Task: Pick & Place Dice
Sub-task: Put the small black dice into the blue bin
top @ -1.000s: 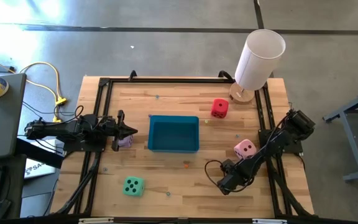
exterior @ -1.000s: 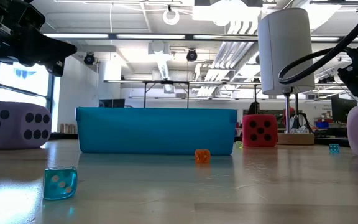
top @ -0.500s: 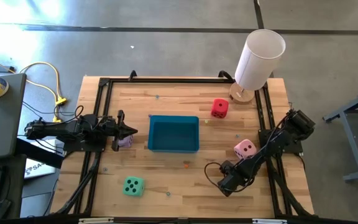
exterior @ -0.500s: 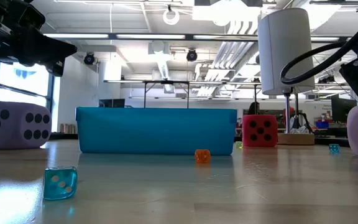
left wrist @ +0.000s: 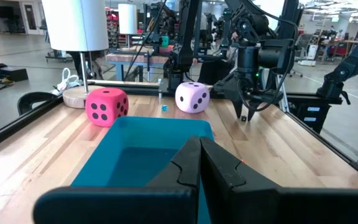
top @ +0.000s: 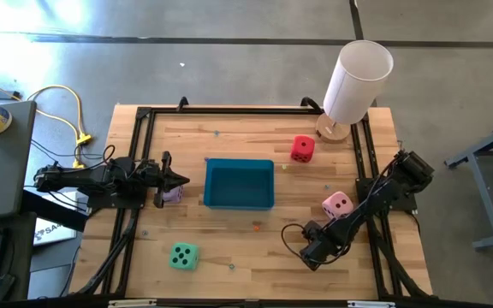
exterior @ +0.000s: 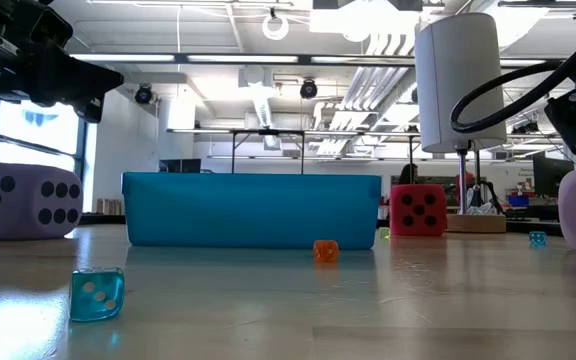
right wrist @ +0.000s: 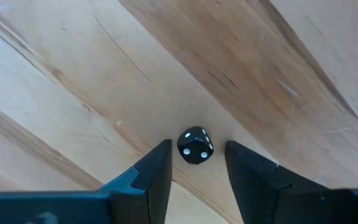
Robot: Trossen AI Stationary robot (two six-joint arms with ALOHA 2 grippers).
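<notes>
Hovering near the table's point(top: 229, 141) front right corner, the right gripper point(right wrist: 195, 163) straddles a tiny black die point(right wrist: 195, 146), jaws spread. The left gripper point(left wrist: 200, 163), jaws pressed together, waits by the left edge beside the lilac die point(top: 172, 193).

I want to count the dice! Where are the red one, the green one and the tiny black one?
red die point(top: 302, 149): high view, its top face.
mint green die point(top: 183, 256): high view, its top face.
tiny black die point(right wrist: 195, 146): right wrist view, its middle, between the fingers.

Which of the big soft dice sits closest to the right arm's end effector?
The pink die, just beside the right end effector. The red die, mint green die and lilac die lie farther away.
</notes>
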